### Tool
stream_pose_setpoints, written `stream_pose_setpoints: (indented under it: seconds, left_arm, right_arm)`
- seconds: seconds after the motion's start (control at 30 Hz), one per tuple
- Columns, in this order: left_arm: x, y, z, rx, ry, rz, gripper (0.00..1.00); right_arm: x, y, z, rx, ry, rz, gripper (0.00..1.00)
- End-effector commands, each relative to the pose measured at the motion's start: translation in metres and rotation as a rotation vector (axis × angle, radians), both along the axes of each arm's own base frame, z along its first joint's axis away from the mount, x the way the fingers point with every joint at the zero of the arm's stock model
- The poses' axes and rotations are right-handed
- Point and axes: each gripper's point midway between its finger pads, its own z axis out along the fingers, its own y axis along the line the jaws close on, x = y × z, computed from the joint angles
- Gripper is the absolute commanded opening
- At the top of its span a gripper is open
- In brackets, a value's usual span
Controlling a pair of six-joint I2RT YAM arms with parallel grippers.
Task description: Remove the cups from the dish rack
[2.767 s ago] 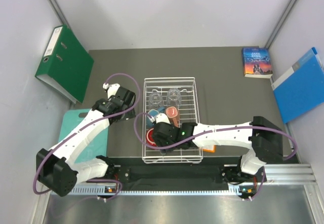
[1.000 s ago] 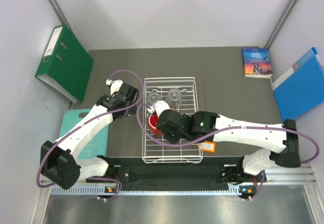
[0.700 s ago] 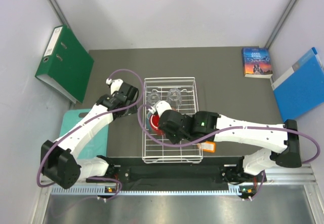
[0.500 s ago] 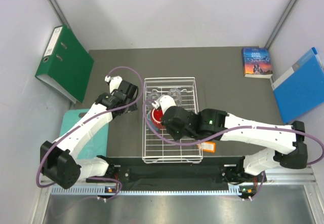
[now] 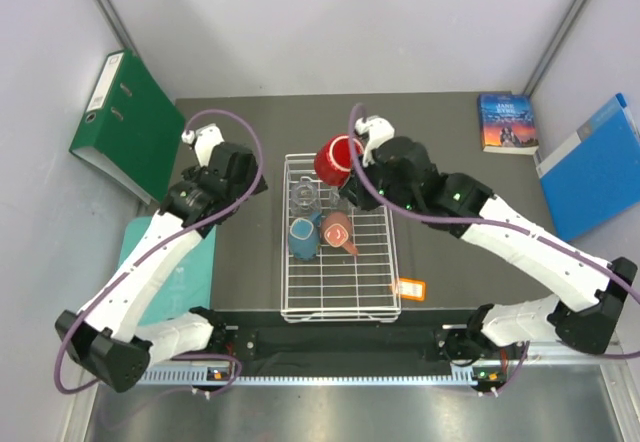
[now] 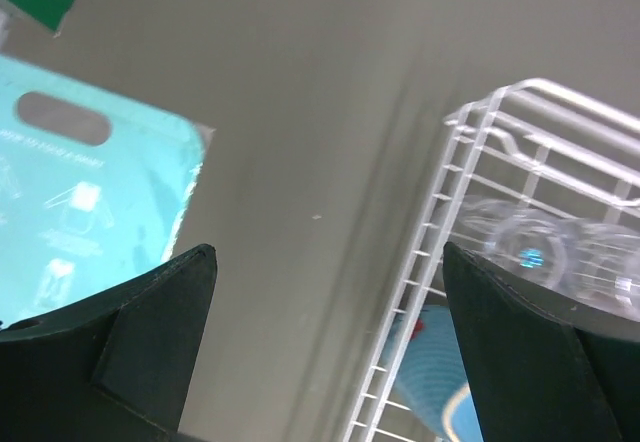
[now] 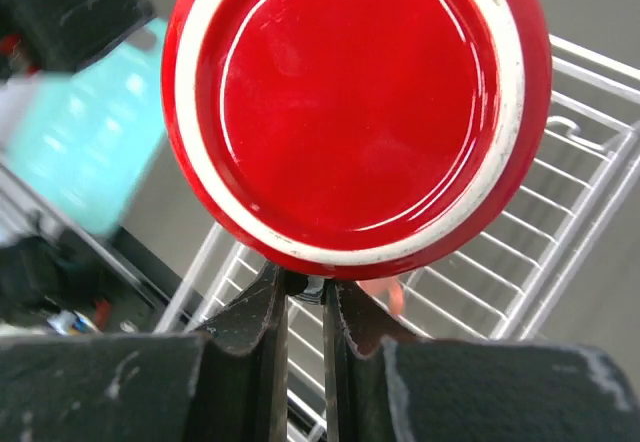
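My right gripper [image 5: 352, 175] is shut on the red mug [image 5: 337, 159], holding it in the air over the far edge of the white wire dish rack [image 5: 284, 272]. In the right wrist view the red mug [image 7: 355, 102] shows its base, and the gripper [image 7: 305, 297] pinches its lower edge. A light-blue mug [image 5: 302, 234], a salmon-pink mug [image 5: 338, 230] and a clear glass tumbler [image 5: 305, 197] stand in the rack. My left gripper [image 5: 255, 180] hangs open just left of the rack. In the left wrist view the gripper [image 6: 330, 362] has nothing between its fingers, with tumblers [image 6: 530, 242] and the blue mug [image 6: 430, 362] behind the rack's wires [image 6: 455, 192].
A teal cutting board [image 5: 150, 262] lies left of the rack. A green binder [image 5: 125, 122] leans at the far left, a book [image 5: 507, 122] and a blue binder [image 5: 595, 167] sit at the far right. An orange tag [image 5: 408, 288] hangs at the rack's near right corner.
My right gripper has lifted the red mug out of the rack and carried it toward the far edge. The left gripper has drawn back, up and away from the rack.
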Motion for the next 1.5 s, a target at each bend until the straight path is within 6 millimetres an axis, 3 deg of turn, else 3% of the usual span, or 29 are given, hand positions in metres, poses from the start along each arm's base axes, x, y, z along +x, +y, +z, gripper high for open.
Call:
stream_pose_setpoints:
  seconds: [0.0, 0.03, 0.07, 0.1, 0.13, 0.2, 0.23, 0.5, 0.67, 0.77, 0.9, 1.03, 1.23, 1.47]
  left_arm:
    - [0.013, -0.040, 0.071, -0.241, -0.266, -0.158, 0.99]
    - [0.006, -0.047, 0.075, -0.260, -0.303, -0.230, 0.99]
    - [0.012, -0.061, 0.102, -0.332, -0.427, -0.287, 0.98]
    - [0.002, -0.071, 0.116, -0.393, -0.479, -0.360, 0.98]
    - [0.001, -0.077, 0.115, -0.421, -0.500, -0.388, 0.98]
    - [-0.002, -0.085, 0.134, -0.493, -0.564, -0.422, 0.97]
    - [-0.001, -0.090, 0.138, -0.507, -0.569, -0.438, 0.96]
    - [0.006, -0.128, 0.175, -0.627, -0.644, -0.611, 0.92]
    - [0.017, -0.133, 0.189, -0.727, -0.656, -0.658, 0.94]
    - [0.028, -0.123, 0.190, -0.715, -0.674, -0.592, 0.95]
    - [0.031, -0.100, 0.195, -0.647, -0.712, -0.483, 0.98]
    - [0.030, -0.091, 0.192, -0.620, -0.704, -0.458, 0.98]
    - [0.008, -0.112, 0.217, -0.710, -0.743, -0.621, 0.96]
    - [-0.008, -0.147, 0.212, -0.874, -0.693, -0.811, 0.93]
  right_arm:
    - [0.013, 0.018, 0.073, 0.416, -0.067, 0.136, 0.00]
    - [0.017, 0.022, 0.097, 0.520, -0.125, 0.172, 0.00]
    - [0.010, 0.024, 0.103, 0.575, -0.113, 0.242, 0.00]
    - [0.020, 0.021, 0.114, 0.676, -0.130, 0.241, 0.00]
    - [0.021, 0.021, 0.117, 0.717, -0.124, 0.260, 0.00]
    - [0.024, 0.019, 0.115, 0.799, -0.068, 0.286, 0.00]
    - [0.023, 0.018, 0.131, 0.859, -0.116, 0.324, 0.00]
    - [0.013, 0.020, 0.139, 0.996, -0.048, 0.476, 0.00]
    - [0.007, 0.022, 0.132, 1.003, -0.014, 0.505, 0.00]
    - [0.008, 0.021, 0.129, 0.998, -0.011, 0.496, 0.00]
    - [0.010, 0.015, 0.131, 0.998, -0.035, 0.473, 0.00]
    - [0.016, 0.015, 0.124, 0.997, -0.020, 0.452, 0.00]
    - [0.021, 0.023, 0.119, 1.031, 0.012, 0.482, 0.00]
    - [0.022, 0.029, 0.121, 1.051, 0.027, 0.522, 0.00]
